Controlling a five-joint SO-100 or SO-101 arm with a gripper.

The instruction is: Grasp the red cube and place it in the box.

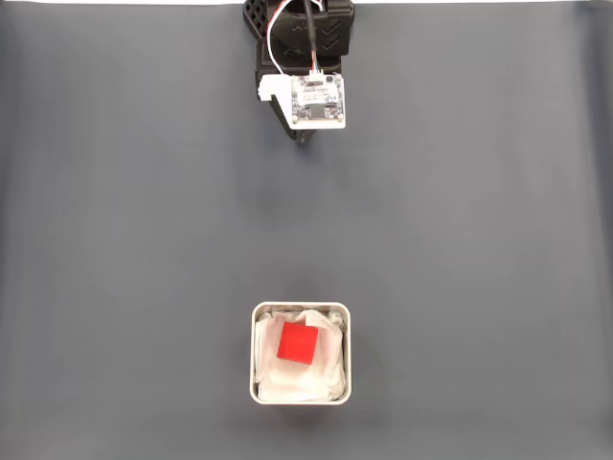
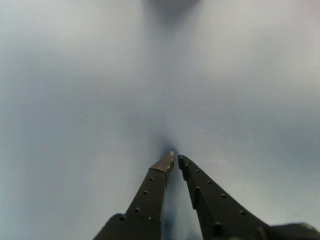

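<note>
The red cube (image 1: 297,344), small, bright and plain-faced, sits inside the box (image 1: 258,316), a small square container with rounded corners, a pale grey-white rim and a crumpled white soft lining. In the fixed view the cube lies a touch up and left of the box's centre, turned slightly off square to the walls, resting on the lining with white showing on every side of it. The box stands on the dark grey table (image 1: 115,240) near the bottom edge of that view, about midway across.

Up the picture we go, across a long stretch of bare dark surface, and there at the top edge is the arm: a black body with a white board (image 1: 317,100) mounted on it, and white and red wires (image 1: 287,29) looping up behind. It is well apart from the box, nowhere near the cube.

Over to the wrist view, and here is the claw (image 2: 174,158), two dark fingers (image 2: 150,195) dotted with small holes, rising from the bottom edge and converging. Their tips stand almost together, just a thin sliver of gap between them, and nothing is held there. The tips hang close over the plain grey table, with a soft dark shadow pooled just beyond them. Everything past that is a blurred, pale grey surface.
</note>
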